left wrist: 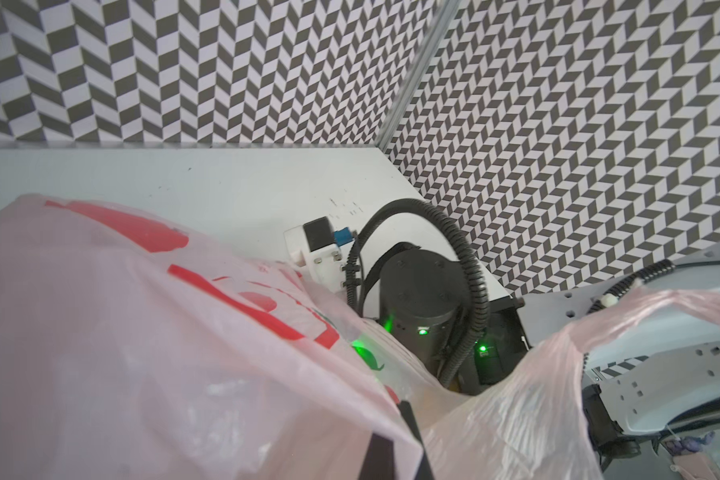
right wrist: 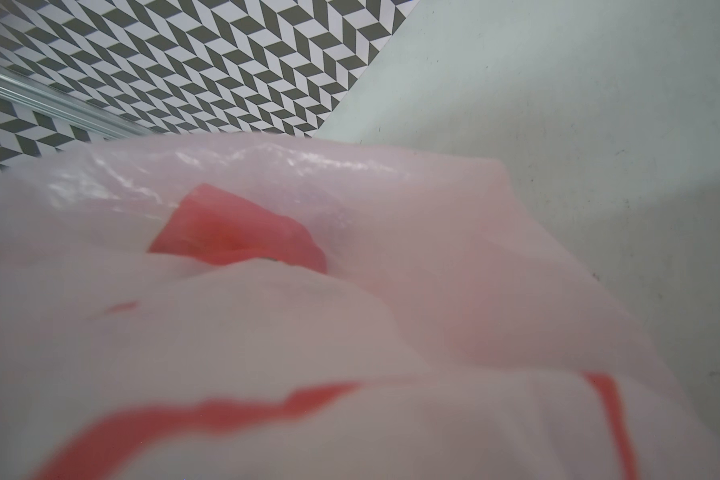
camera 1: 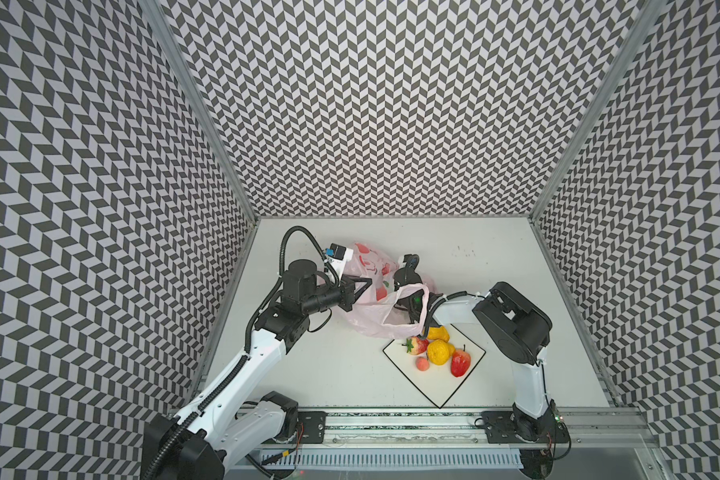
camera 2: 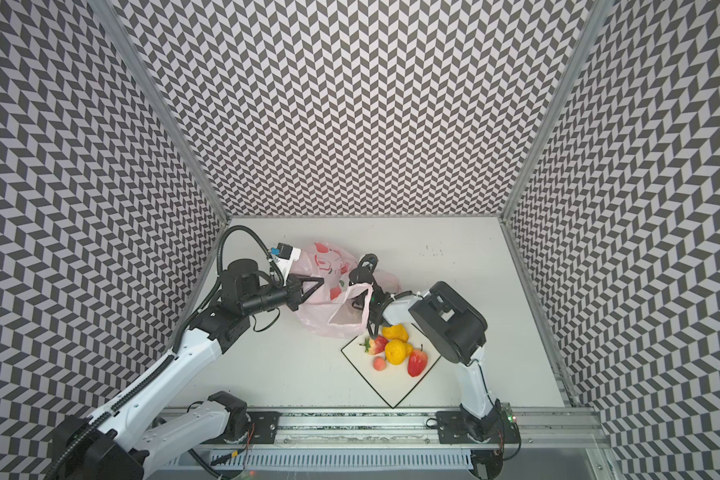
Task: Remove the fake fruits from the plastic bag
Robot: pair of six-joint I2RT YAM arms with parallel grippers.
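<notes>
- Left claw clenches bag rim, mid-frame, to hold the mouth open.
- Right claw reaches into it (film hides it, so I cannot tell its state).

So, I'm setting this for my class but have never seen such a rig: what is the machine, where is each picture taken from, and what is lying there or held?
It is two robot arms on a white table, each ending in a two-fingered gripper. Two pictures look down from overhead; two come from cameras on the arms' wrists, where the pink plastic bag fills much of the view. The left gripper is shut on the bag. The right arm reaches to the bag, a handle looped over it; its fingers are mostly hidden, so whether they hold anything I cannot tell. Beside the bag a white square plate carries five toy fruits: a strawberry, two yellow ones, a small peach and a red pointed one.
</notes>
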